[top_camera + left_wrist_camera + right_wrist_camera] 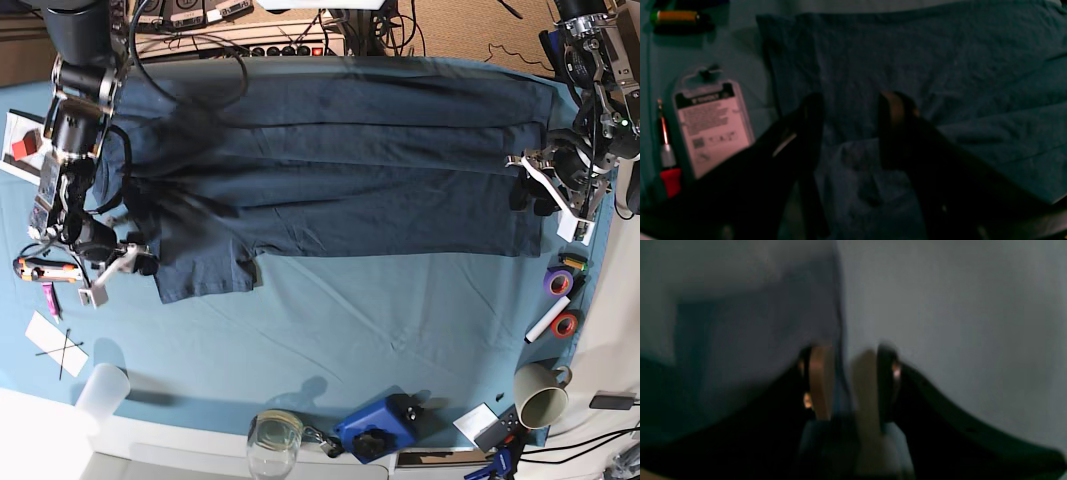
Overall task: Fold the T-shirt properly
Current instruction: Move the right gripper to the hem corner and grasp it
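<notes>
While the wrinkled dark navy cotton T-shirt (pixel 340 170) is spread flat | left gripper (pixel 850 110) jaws parted, nothing held | right gripper (pixel 848 383) jaws parted above a cloth edge, nothing held

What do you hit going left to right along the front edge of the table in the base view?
Clear plastic cup → glass jar → blue tool → beige mug.
</notes>
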`<state>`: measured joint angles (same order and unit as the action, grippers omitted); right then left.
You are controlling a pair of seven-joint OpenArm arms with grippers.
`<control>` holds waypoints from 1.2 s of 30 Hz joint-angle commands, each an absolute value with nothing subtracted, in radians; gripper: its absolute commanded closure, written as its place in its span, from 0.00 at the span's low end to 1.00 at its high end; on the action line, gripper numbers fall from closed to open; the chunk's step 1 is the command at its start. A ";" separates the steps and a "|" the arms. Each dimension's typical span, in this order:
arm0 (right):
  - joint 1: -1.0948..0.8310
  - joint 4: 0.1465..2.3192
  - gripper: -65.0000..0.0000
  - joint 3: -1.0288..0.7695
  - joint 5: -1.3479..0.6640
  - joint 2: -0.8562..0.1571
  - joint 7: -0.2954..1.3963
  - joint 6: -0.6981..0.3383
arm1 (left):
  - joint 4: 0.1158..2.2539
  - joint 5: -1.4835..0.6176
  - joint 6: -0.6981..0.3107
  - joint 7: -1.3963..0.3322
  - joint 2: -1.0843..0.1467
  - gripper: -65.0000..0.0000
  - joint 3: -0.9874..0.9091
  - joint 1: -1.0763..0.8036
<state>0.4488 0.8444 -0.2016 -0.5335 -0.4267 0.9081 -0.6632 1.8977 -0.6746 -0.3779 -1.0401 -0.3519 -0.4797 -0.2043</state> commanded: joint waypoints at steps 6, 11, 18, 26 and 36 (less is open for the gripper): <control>0.561 0.715 0.66 -0.203 -0.534 -0.394 0.944 -0.698 | 1.911 -0.683 -0.379 -1.008 -0.366 0.58 -0.487 -0.196; 0.559 0.715 0.66 -0.203 -0.534 -0.374 1.005 -0.698 | 1.911 -0.683 -0.379 -0.993 -0.366 0.58 -0.487 -0.196; 0.559 0.715 0.66 -0.203 -0.548 -0.380 1.058 -0.698 | 1.900 -0.597 -0.450 -0.968 -0.366 0.58 -0.486 -0.131; 0.559 0.715 0.66 -0.203 -0.612 -0.380 1.093 -0.698 | 1.652 -0.576 -0.447 -1.018 -0.377 0.58 -0.447 0.041; 0.559 0.715 0.66 -0.203 -0.613 -0.380 1.124 -0.698 | 1.336 -0.513 -0.447 -1.049 -0.377 0.58 -0.447 0.203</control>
<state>0.5457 0.7113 -0.2047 -0.6453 -0.3679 1.0847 -0.7044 1.3231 -0.5159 -0.4461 -1.0542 -0.3611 -0.4435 0.1791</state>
